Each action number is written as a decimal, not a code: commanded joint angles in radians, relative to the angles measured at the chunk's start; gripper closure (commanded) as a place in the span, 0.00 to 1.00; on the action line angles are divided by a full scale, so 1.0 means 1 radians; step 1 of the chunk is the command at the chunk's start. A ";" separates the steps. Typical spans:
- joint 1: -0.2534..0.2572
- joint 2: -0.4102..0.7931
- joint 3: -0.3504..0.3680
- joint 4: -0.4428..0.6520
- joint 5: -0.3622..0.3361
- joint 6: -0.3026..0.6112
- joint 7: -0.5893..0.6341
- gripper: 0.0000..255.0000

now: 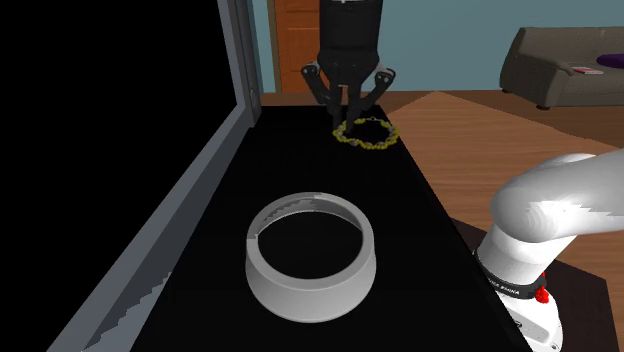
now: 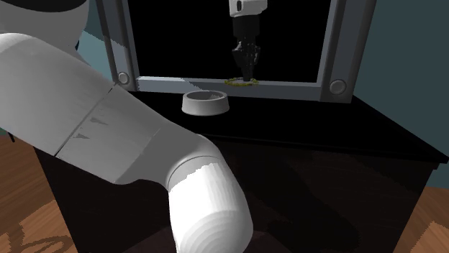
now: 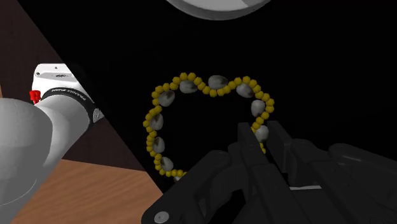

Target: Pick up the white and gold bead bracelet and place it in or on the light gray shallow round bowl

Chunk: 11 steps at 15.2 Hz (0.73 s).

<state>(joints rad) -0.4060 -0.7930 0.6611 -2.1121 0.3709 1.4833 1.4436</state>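
Grasp step under way: the gripper point(image 1: 350, 117) is seen low on the black surface point(image 1: 400, 235), its fingers drawn together on one side of the white and gold bead bracelet point(image 1: 366, 134). The bracelet's loop lies flat and spreads away from the fingertips. The hold is judged made, the lift not yet begun.

A straight rise is called for next. A carry is then needed to the light gray shallow round bowl point(image 1: 300, 292), which stands well apart from the gripper, back toward the arm's stand. A release above its opening would follow.

In the wrist view the strand is shown pinched between the fingertips, pale beads alternating with runs of small gold ones. That detail is lost in the shoulder view, where the open stretch between gripper and bowl is laid out instead. In the second exterior view the bowl is seen beside and below the gripper, before a framed black area.
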 commanded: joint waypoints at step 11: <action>-0.096 0.143 0.326 0.306 0.073 -0.046 0.302 1.00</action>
<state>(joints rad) -0.4814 -0.6714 0.9477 -1.8442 0.4427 1.4404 1.7153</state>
